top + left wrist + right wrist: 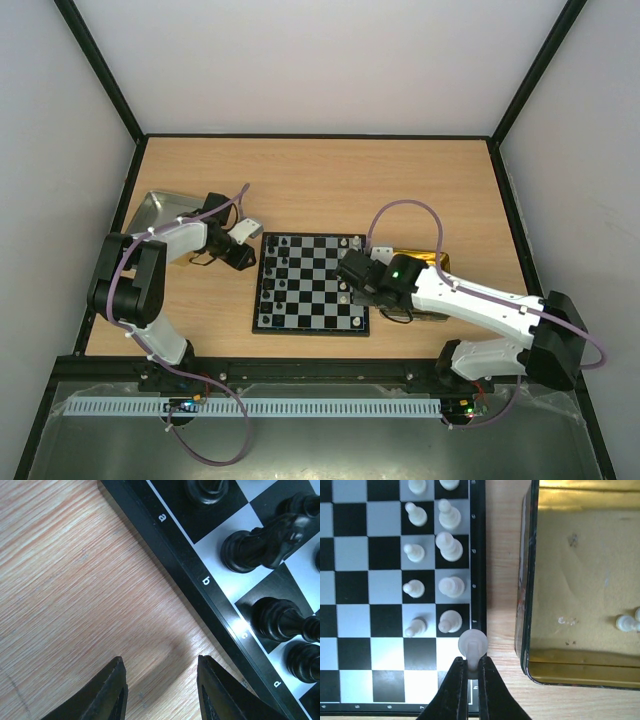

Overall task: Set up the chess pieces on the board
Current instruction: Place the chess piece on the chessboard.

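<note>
The board (311, 282) lies mid-table with black pieces (272, 268) down its left side and white pieces (352, 243) on its right side. My right gripper (473, 666) is shut on a white piece (472, 646) and holds it over the board's right rim (477, 580), beside rows of standing white pieces (449, 547). My left gripper (160, 672) is open and empty over bare wood, just left of the board's rim (200, 575); black pieces (260, 545) stand on the squares beyond. In the top view the left gripper (243, 255) sits at the board's upper left and the right gripper (350, 272) at its right edge.
A gold tray (580, 580) lies right of the board and holds a couple of white pieces (626, 622); it also shows under the right arm in the top view (430, 262). A silver tray (158, 212) sits at the far left. Black frame posts border the table.
</note>
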Robot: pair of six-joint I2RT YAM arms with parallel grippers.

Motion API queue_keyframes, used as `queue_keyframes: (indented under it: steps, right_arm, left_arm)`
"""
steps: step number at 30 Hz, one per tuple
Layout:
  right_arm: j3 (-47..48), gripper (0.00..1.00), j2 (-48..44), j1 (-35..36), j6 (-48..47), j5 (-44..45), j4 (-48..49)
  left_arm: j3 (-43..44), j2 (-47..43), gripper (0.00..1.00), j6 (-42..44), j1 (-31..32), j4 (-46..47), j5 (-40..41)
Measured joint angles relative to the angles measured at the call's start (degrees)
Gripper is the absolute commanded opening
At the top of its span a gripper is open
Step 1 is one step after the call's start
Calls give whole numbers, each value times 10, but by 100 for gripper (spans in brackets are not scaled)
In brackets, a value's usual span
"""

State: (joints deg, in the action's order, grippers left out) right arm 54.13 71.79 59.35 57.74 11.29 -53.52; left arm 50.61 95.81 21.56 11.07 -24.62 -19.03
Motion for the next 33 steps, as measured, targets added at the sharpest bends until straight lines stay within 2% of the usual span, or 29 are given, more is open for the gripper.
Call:
queue_keyframes:
  steps: [18, 33]
  right_arm:
    - [-65, 2, 32, 31, 30, -75, 71]
    - [-71, 2, 63, 32, 30, -65, 103]
  left_arm:
    - [-1, -2, 40, 0, 0, -1, 1]
    - [-1, -3, 40, 0, 0, -2, 2]
